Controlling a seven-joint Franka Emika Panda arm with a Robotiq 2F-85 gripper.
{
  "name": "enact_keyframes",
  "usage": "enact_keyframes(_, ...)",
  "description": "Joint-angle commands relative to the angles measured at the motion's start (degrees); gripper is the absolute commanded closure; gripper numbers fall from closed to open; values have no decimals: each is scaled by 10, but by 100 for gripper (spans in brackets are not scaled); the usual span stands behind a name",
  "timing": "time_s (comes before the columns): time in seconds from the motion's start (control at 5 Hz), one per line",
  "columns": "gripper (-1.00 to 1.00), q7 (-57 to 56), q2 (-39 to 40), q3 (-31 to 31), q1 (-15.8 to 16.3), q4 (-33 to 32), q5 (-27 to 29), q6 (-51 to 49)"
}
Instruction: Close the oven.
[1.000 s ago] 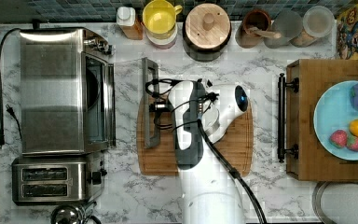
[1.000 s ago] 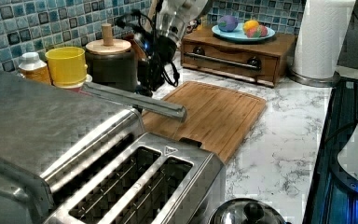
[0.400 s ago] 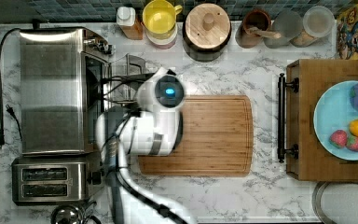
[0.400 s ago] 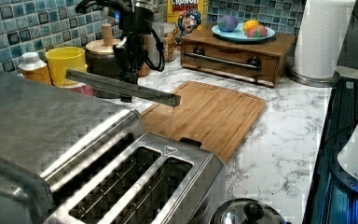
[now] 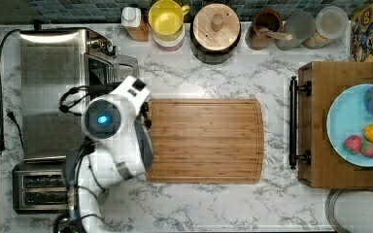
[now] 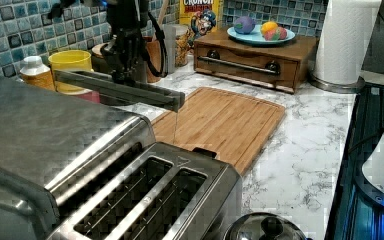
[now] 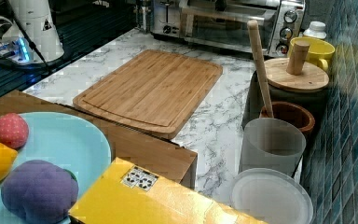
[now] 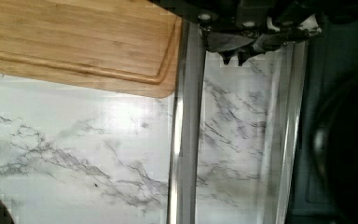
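The gripper (image 6: 122, 75) sits at the oven (image 5: 53, 92) door handle (image 6: 120, 90); I cannot tell if it is closed. The door is half raised, beside the board (image 5: 206, 141). The left view shows the toaster (image 6: 145, 200) in front

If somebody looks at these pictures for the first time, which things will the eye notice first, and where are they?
First comes the white robot arm at the top view's left, bent over the front of the steel oven, whose glass door stands part-way open with its long bar handle sticking out in the left view. Next is the big wooden cutting board in the middle of the marble counter. At the top view's right, a light blue plate holds colourful toy fruit.
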Motion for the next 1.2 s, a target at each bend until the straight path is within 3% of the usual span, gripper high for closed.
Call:
enact_keyframes(0.2, 100, 193, -9, 63, 87, 95, -180, -65)
enact_keyframes(0.4, 100, 170, -40, 55, 73, 70, -132, -27)
enact_keyframes(0.6, 100, 256, -94, 56, 94, 47, -211, -13)
enact_keyframes(0.8, 100, 180, -138, 67, 96, 41, -142, -12)
enact_keyframes(1.0, 100, 147, -126, 71, 104, 83, -108, -60)
enact_keyframes(1.2, 100, 160, -85, 82, 104, 135, -135, -123)
